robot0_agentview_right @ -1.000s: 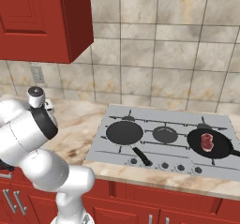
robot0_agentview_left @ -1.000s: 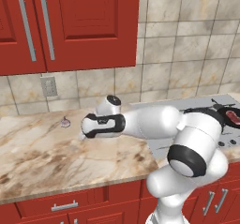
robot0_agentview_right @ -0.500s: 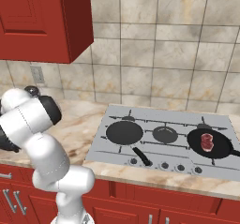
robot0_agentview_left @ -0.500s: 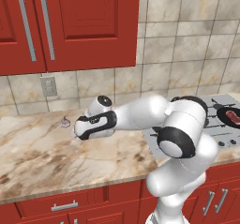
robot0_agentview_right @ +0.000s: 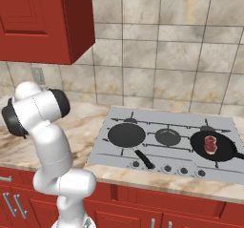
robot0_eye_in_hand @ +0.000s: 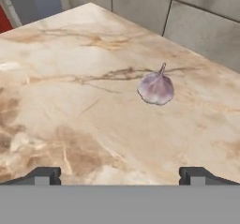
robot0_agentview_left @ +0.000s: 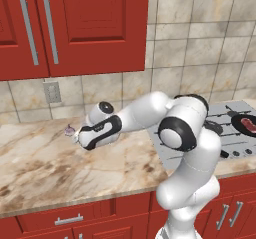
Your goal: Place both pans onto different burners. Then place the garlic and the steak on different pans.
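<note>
Garlic (robot0_eye_in_hand: 156, 88) near worktop back edge: light, firm, roundish, roll-prone; grasp across bulb. Gripper (robot0_eye_in_hand: 120, 175) spread wide, empty.

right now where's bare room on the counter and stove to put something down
Marble counter is bare left of the cooktop, apart from the garlic near the backsplash, ahead of the open gripper. On the cooktop, the left pan sits empty; the right pan holds the steak. The small centre burner between them is tight.
</note>
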### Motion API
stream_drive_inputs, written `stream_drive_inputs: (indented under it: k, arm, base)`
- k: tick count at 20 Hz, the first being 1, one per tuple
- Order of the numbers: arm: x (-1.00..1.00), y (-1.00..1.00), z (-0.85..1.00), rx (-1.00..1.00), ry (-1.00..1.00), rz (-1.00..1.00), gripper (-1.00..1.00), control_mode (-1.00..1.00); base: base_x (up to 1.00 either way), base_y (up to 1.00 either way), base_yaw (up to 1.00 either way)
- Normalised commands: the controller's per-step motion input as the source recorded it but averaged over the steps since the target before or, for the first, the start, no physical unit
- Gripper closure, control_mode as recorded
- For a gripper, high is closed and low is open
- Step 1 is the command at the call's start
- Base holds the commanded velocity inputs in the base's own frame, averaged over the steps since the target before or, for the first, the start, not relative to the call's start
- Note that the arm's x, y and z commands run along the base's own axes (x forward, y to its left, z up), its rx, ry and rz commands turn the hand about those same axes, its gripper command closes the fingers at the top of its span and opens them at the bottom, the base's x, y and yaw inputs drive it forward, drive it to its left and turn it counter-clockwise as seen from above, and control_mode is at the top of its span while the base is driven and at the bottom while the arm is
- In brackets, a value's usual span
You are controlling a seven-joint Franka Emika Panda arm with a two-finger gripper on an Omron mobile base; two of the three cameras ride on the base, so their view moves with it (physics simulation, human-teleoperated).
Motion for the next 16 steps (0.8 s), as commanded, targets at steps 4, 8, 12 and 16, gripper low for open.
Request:
stream_drive_inputs:
  k: [4, 8, 12, 16]
  arm:
    - [0.22, 0.23, 0.04, 0.0, 0.0, -0.1, -1.0, -1.0]
    - [0.21, 0.27, 0.0, 0.0, 0.0, -0.1, -1.0, -1.0]
    - [0.19, 0.31, 0.0, 0.0, 0.0, -0.06, -1.0, -1.0]
    - [0.17, 0.26, 0.0, 0.0, 0.0, -0.03, -1.0, -1.0]
  base:
    - [0.0, 0.0, 0.0]
    - [0.0, 0.0, 0.0]
    - [0.0, 0.0, 0.0]
    - [0.0, 0.0, 0.0]
